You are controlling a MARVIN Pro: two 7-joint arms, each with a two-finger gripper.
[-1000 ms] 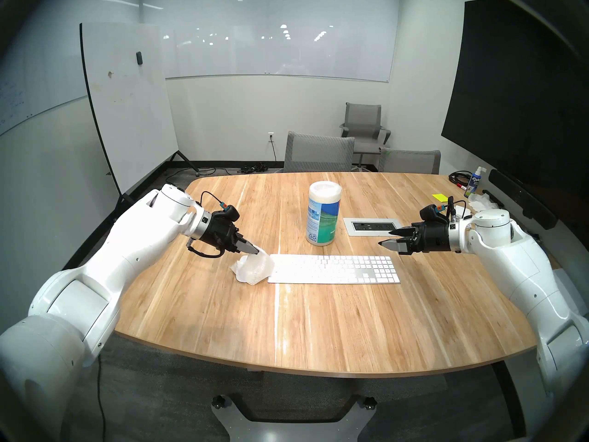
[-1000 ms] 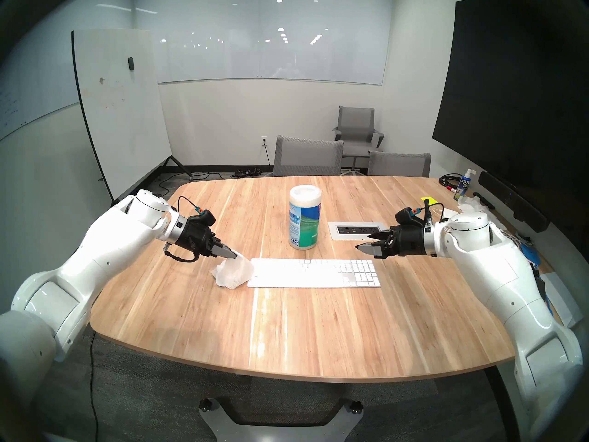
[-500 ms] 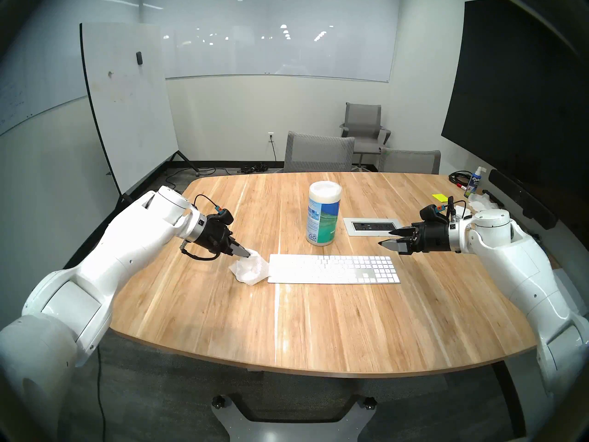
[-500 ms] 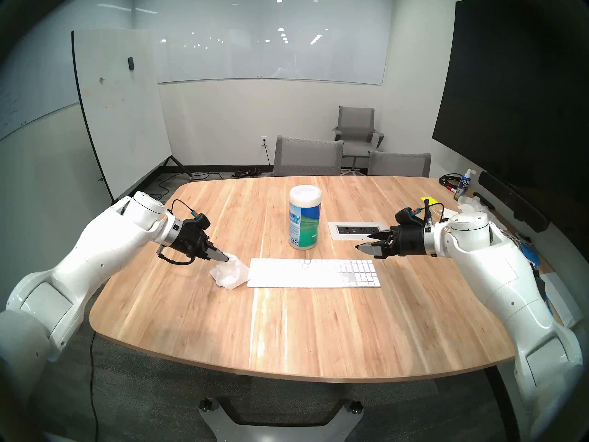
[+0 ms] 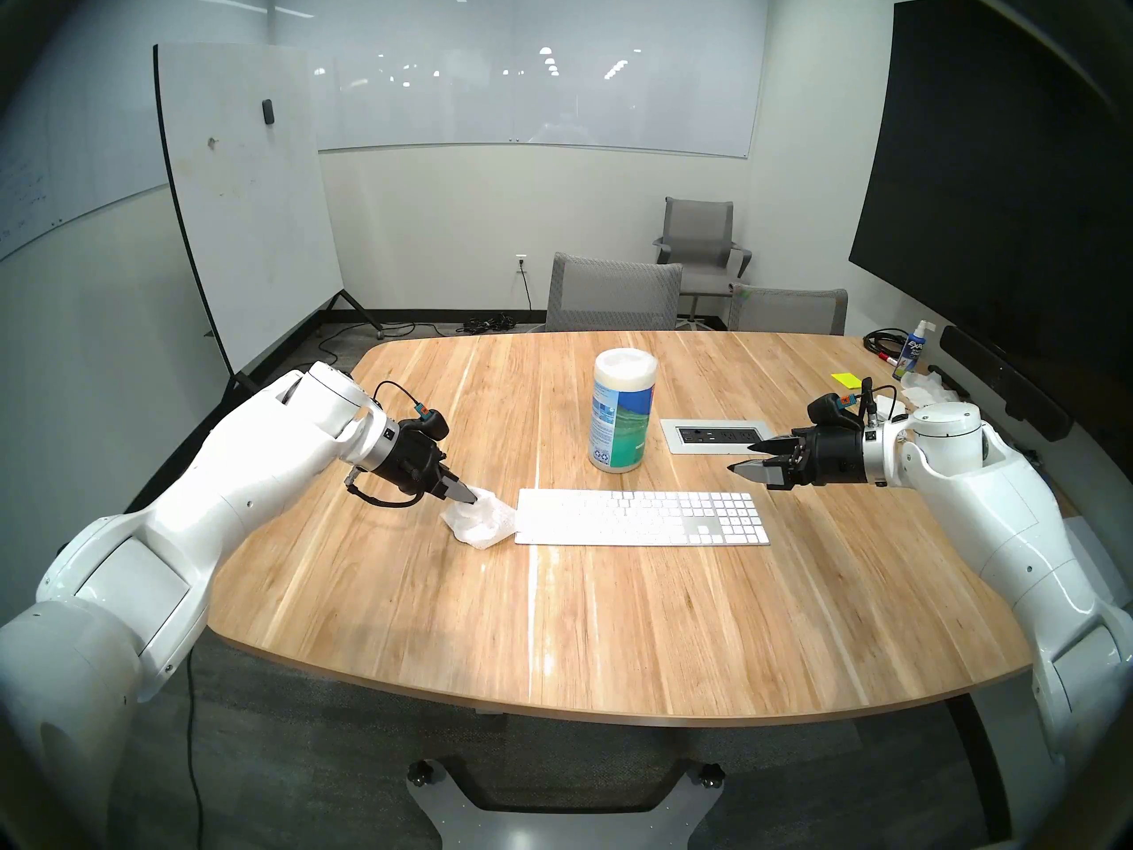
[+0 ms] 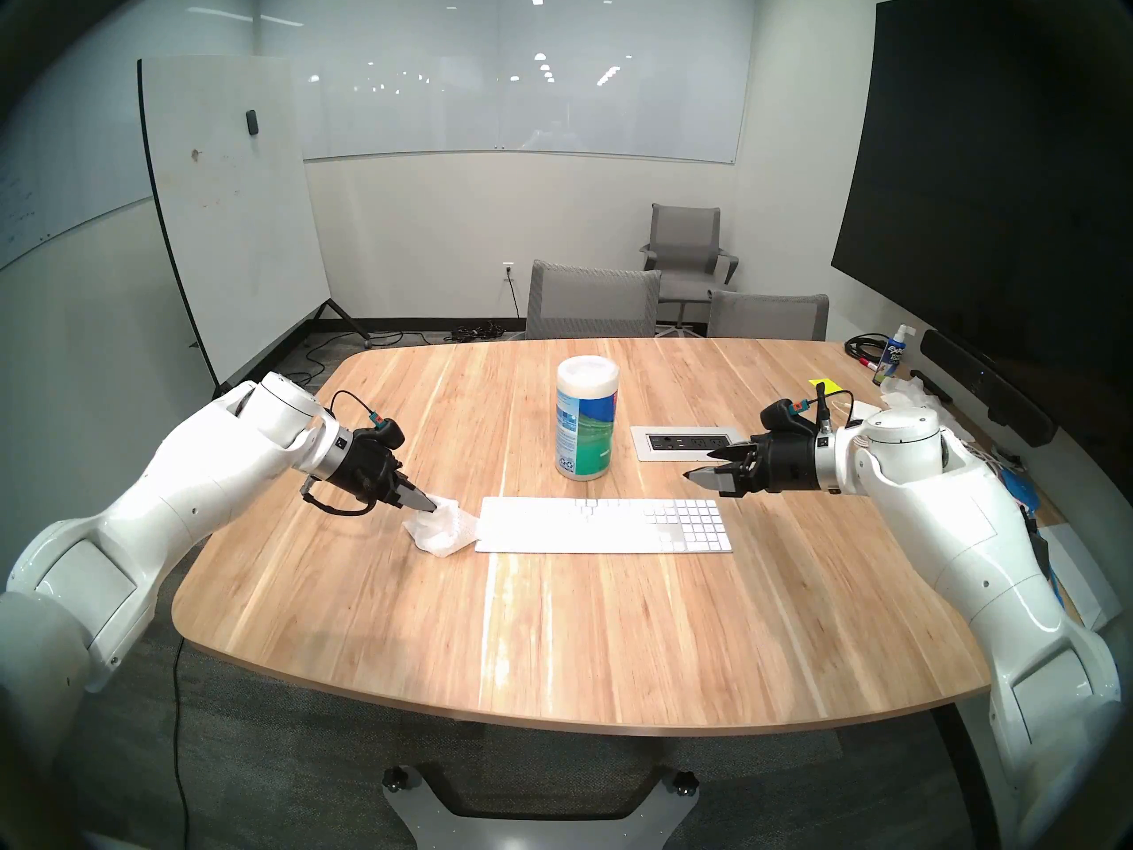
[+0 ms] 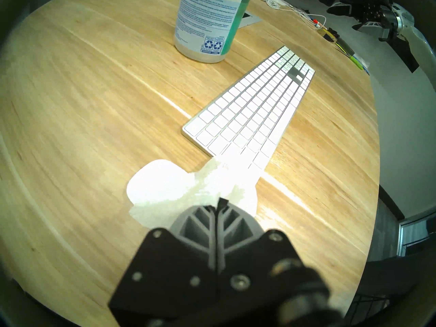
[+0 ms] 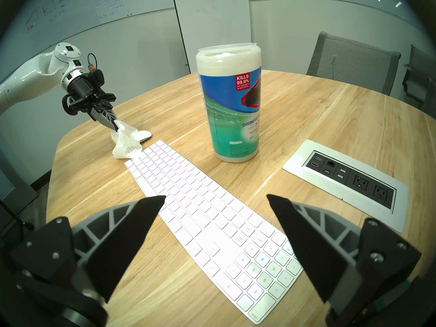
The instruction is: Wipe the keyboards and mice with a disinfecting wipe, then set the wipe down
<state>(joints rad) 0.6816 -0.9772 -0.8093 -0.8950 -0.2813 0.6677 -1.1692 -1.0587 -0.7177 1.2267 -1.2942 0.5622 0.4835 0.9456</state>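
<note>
our left gripper (image 5: 471, 497) fingers pinch the wipe (image 5: 484, 519) draped over the mouse (image 8: 144, 135) beside the keyboard (image 5: 644, 517); our right gripper (image 5: 749, 458) fingers stand spread, empty.

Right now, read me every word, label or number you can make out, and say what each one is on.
"KILLS 99.9% OF VIRUSES & BACTERIA": red patch on the wipes canister.
"DISINFEC...", cut off: same label.
"BLEACH-FREE": same label.
"PLASTIC CANISTER", "PAPER LABEL": its back, left wrist view.
"clear", "enter", digits 0 to 9: keyboard.
"EXPO": spray bottle.
Whiteboard writing: too faint.
</note>
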